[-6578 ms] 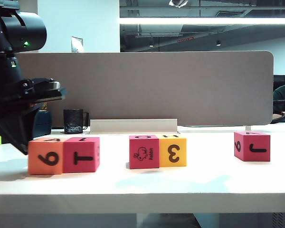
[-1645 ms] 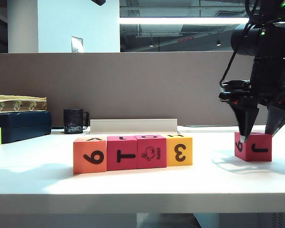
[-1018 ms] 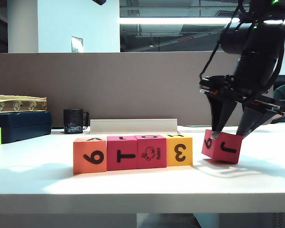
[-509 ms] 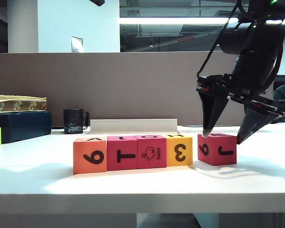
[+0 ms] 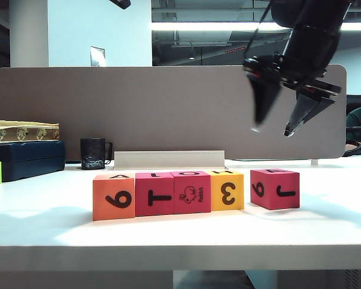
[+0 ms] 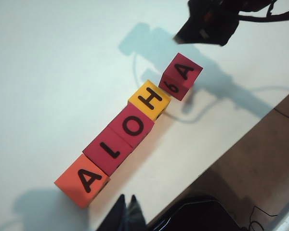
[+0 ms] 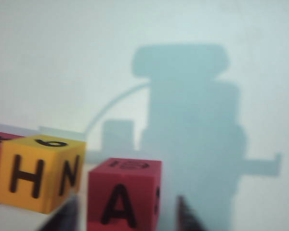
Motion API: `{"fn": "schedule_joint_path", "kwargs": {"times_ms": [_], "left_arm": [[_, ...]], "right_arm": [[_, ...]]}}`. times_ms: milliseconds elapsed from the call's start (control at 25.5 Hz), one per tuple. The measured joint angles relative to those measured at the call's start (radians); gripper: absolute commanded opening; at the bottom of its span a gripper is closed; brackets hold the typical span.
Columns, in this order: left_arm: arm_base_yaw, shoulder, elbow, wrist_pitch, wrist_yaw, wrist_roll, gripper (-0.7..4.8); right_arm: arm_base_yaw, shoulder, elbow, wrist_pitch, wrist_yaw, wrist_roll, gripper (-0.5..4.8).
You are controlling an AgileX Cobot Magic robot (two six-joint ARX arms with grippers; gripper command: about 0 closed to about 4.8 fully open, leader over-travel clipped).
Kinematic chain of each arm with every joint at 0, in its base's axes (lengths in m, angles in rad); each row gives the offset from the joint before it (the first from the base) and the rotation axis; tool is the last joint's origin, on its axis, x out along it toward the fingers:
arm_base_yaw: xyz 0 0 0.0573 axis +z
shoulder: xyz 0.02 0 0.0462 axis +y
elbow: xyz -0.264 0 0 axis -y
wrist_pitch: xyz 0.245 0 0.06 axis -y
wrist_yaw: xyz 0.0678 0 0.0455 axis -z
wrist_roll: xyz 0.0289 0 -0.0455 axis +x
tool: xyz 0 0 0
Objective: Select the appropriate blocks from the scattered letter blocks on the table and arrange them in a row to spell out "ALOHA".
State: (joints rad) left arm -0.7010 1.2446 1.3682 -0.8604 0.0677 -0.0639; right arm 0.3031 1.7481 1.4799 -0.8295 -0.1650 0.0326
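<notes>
White table [image 5: 325,229] fronts a grey-brown divider panel [image 5: 138,108].

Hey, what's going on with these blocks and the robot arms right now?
The robot is spelling ALOHA with foam blocks on the white table. The orange block, two pink blocks and the yellow block sit in a touching row. The last pink block lies just beyond the yellow one, turned slightly out of line. The right gripper hangs open above it, holding nothing. The left gripper is shut near the orange end.
</notes>
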Motion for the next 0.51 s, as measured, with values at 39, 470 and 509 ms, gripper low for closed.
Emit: {"fn": "schedule_joint_path", "kwargs": {"times_ms": [39,470,509], "left_arm": [[0.000,0.000,0.000,-0.001,0.000,0.000,-0.06],[0.000,0.000,0.000,-0.001,0.000,0.000,-0.06],[0.000,0.000,0.000,0.000,0.000,0.000,-0.06]], "right_arm": [[-0.001,0.000,-0.001,-0.006,0.009,-0.001,1.01],[-0.039,0.002,-0.001,-0.072,0.117,-0.049,-0.06],[-0.048,0.002,-0.001,-0.076,0.120,-0.050,-0.06]]}}
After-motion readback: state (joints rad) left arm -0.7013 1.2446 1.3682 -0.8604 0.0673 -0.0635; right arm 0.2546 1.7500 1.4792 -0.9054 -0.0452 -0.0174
